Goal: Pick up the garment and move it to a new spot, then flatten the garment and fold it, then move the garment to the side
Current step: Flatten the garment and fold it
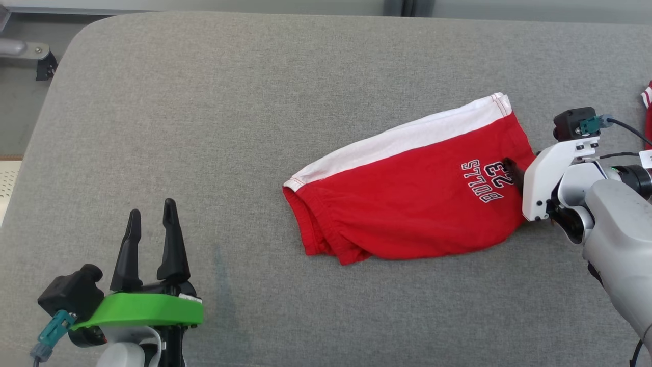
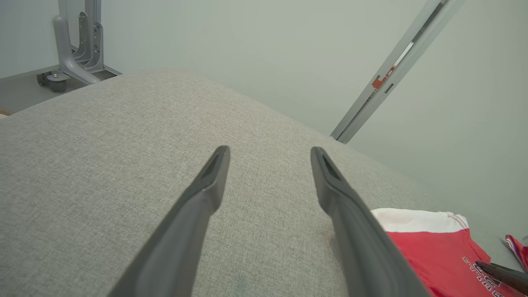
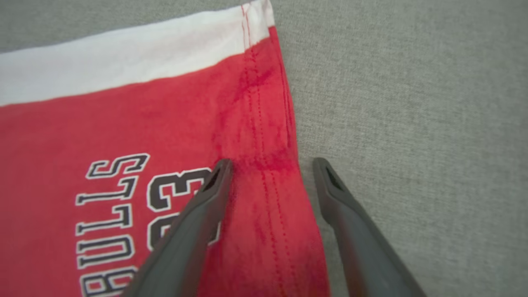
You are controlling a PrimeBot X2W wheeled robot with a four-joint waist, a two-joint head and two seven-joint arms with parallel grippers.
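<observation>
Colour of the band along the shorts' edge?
White band, red stitching; best seen in the right wrist view.

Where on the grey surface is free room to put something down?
Free: the patch between the left gripper and the red shorts, and the strip beyond their white band. Crowded: the right side, with the right gripper and another red garment.

You see your left gripper [image 2: 270,153] with its 2 dark fingers spread wide above the grey surface [image 2: 103,165]. The red garment [image 2: 437,251], white band along 1 side, lies around the surface's middle. The right gripper's fingertip [image 2: 501,273] sits over its lettering.
</observation>
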